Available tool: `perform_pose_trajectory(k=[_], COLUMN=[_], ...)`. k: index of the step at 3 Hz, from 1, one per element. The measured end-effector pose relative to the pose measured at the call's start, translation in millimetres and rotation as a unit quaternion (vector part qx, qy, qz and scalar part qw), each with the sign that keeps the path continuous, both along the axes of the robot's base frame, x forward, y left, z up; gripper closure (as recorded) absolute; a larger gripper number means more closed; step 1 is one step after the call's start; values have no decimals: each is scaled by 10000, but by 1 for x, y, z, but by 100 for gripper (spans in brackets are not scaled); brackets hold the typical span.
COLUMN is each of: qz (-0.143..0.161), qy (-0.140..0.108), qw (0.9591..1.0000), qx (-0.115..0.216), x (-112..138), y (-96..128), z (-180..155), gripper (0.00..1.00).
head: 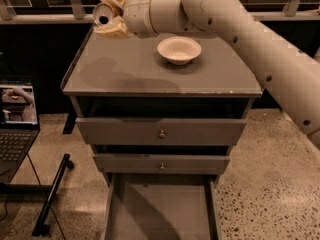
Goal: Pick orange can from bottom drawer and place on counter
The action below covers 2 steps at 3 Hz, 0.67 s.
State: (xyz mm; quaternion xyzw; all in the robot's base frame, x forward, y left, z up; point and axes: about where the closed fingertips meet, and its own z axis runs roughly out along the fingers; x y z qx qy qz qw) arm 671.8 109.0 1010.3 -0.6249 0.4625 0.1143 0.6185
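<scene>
My gripper is shut on the orange can and holds it tilted on its side, silvery top facing the camera, above the back left corner of the counter. The can hangs clear of the surface. The bottom drawer stands pulled open at the foot of the cabinet, and its grey floor shows nothing in it. My arm reaches in from the upper right across the counter.
A pale shallow bowl sits on the counter right of the gripper. Two upper drawers with small knobs are shut. An open laptop stands at the left, with a dark bar lying on the floor beside it.
</scene>
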Motion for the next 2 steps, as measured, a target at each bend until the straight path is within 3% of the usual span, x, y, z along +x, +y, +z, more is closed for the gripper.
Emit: perform_pose_trajectory(k=[1,2], qz=[191,109], qy=[172,384], qw=[9990,9976], qx=[352,564], x=[32,50], y=[-1,-14], z=[-10,-25], gripper=[100,100])
